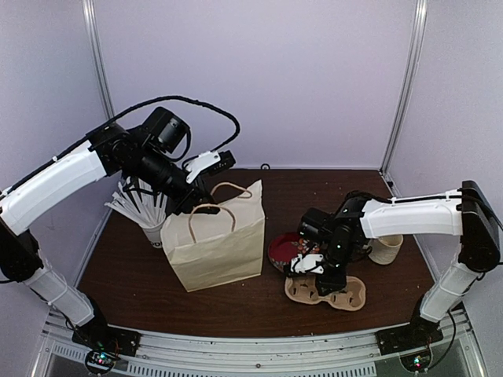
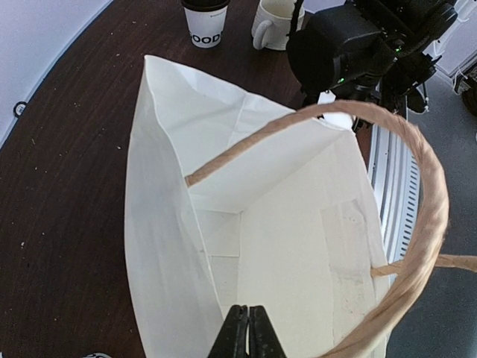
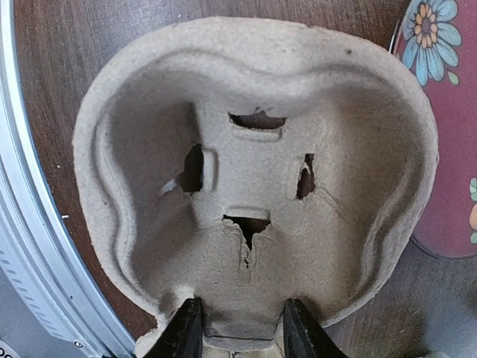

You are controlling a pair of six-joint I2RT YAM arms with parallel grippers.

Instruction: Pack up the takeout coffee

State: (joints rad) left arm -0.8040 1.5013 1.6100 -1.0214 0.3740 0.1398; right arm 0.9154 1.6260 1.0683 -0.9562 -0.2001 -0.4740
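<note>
The takeout coffee cup [image 2: 205, 28], white with dark letters and a black lid, stands at the far edge of the left wrist view beside a cream mug [image 2: 272, 22]; in the top view the right arm hides it. A brown paper bag [image 1: 216, 245] stands open in the middle of the table. My left gripper [image 2: 248, 319] is shut at the bag's far rim, its looped handle [image 2: 428, 216] arching beside it. My right gripper [image 3: 240, 317] points down at a pulp cup carrier [image 3: 253, 186], its fingers part open around the carrier's middle.
A paper cup bristling with white sticks [image 1: 148, 214] stands left of the bag. A red floral plate [image 1: 281, 250] lies between the bag and the carrier [image 1: 330, 294]. The cream mug [image 1: 387, 250] sits at the right. Purple walls close in on three sides.
</note>
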